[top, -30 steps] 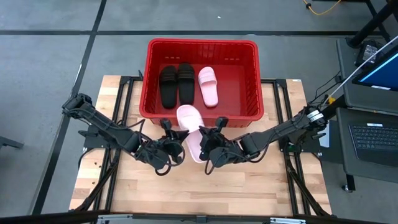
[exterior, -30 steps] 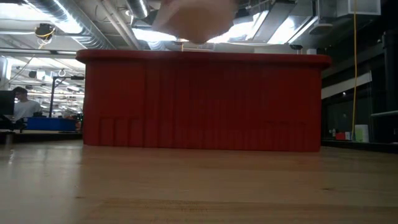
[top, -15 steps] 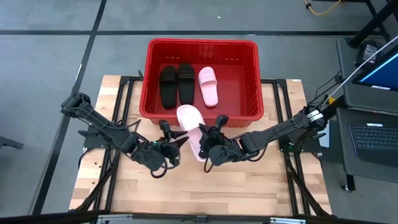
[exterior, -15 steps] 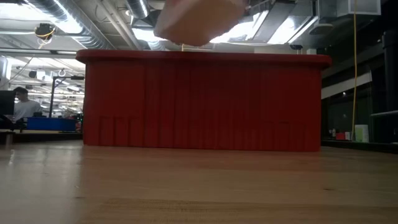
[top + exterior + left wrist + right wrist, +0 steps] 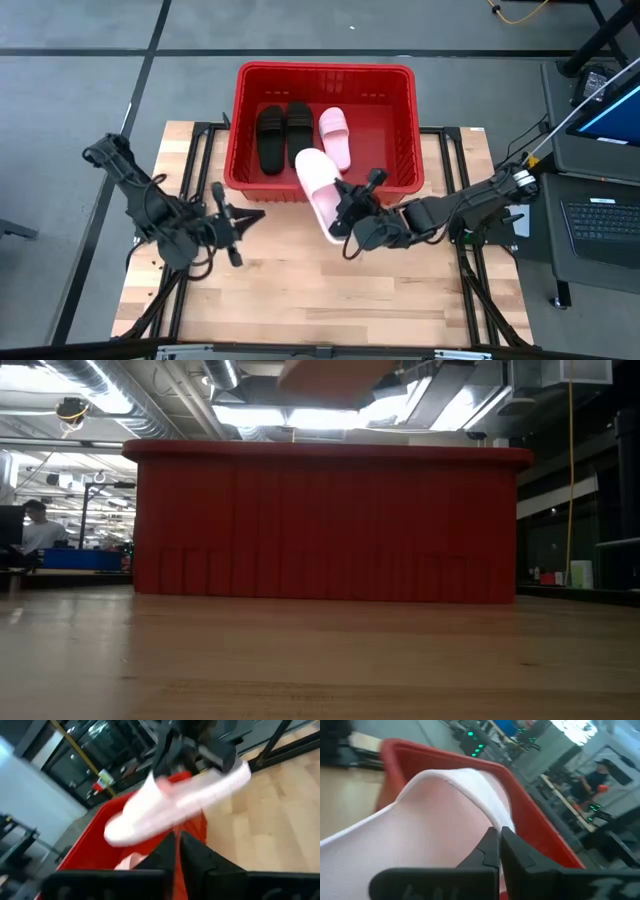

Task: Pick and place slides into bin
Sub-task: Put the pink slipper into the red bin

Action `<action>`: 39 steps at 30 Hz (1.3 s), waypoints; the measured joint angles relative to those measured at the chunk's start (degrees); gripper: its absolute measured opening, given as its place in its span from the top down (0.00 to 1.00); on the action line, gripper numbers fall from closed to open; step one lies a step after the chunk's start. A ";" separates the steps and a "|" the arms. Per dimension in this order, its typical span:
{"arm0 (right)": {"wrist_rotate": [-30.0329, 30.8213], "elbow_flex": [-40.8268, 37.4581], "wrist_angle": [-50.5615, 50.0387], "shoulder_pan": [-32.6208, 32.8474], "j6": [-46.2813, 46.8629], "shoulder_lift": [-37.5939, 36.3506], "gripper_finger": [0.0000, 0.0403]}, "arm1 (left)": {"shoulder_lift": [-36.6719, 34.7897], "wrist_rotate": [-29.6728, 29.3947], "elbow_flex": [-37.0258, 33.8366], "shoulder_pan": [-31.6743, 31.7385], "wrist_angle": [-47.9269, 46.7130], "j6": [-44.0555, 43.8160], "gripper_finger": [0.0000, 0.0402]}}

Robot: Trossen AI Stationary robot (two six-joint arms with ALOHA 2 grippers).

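The red bin (image 5: 325,72) stands at the table's far middle. Two black slides (image 5: 284,133) and one pink slide (image 5: 336,138) lie flat on its floor. A second pink slide (image 5: 318,190) hangs in the air, its front end over the bin's near rim, with my right gripper (image 5: 345,215) shut on it. In the low view only its underside (image 5: 330,370) shows, above the bin (image 5: 325,525). My left gripper (image 5: 252,215) is shut on nothing, left of the slide and apart from it; its wrist view shows the held slide (image 5: 175,805) ahead of it. My right gripper pinches the pink slide's strap by its edge between the two fingers, at the side near the slide's middle. The fingers come about level from the table's right and lie across the slide. The slide is lifted clear and tilted, strap (image 5: 470,782) up.
The wooden table (image 5: 300,300) has free room near its front edge. A desk with a laptop (image 5: 600,225) stands beyond the table's right edge. In the low view a person (image 5: 35,530) sits far behind on the left.
My left gripper has let go of the pink slide and drawn back toward the table's left edge, rising a little. My right gripper has risen with the slide, which has climbed and swung its front end farther over the bin's near rim.
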 joint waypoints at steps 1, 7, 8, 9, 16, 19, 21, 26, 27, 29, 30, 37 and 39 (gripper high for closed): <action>0.39 0.00 -0.52 -0.47 -0.02 -0.63 0.99 | -0.85 -0.02 -0.14 -0.19 -1.85 -2.07 0.98; 0.59 0.02 -7.45 -4.49 0.55 -3.79 0.99 | -4.37 -0.67 -2.15 1.44 -8.24 -8.90 1.00; 0.60 0.02 -7.91 -5.29 0.56 -4.18 0.99 | -4.68 -0.63 -2.71 2.07 -8.26 -8.85 1.00; 0.56 0.01 -8.21 -6.07 0.55 -4.57 0.99 | -5.06 -0.61 -3.32 2.66 -8.16 -8.63 0.99; -0.16 0.02 -10.47 -11.45 -0.54 -6.45 0.99 | -8.50 -0.07 -7.14 5.54 -10.78 -7.91 1.00; -2.22 0.04 -13.04 -13.80 0.30 -7.40 0.99 | -11.38 1.04 -9.10 5.72 -10.81 -8.78 1.00; -4.65 0.07 -13.82 -15.41 0.93 -7.88 0.99 | -13.16 3.42 -10.04 5.72 -10.69 -9.53 1.00; -7.03 0.07 -16.99 -19.24 1.57 -8.07 0.99 | -16.05 4.64 -12.34 5.70 -10.32 -10.05 1.00; -7.10 0.07 -17.57 -19.98 1.49 -8.07 0.99 | -16.28 4.64 -12.70 5.72 -10.28 -10.17 1.00; -8.05 0.07 -18.67 -21.61 1.49 -8.09 0.99 | -16.71 4.61 -13.38 5.72 -10.23 -10.48 1.00; -9.06 0.07 -18.88 -22.34 1.47 -8.15 0.99 | -16.77 4.63 -13.61 5.72 -10.34 -10.71 1.00; -12.74 0.07 -19.98 -26.39 1.43 -8.31 0.99 | -16.68 6.47 -13.62 5.71 -10.67 -11.74 1.00; -12.88 0.07 -21.13 -27.52 1.76 -8.31 0.99 | -16.68 6.47 -13.62 5.70 -10.67 -12.17 0.99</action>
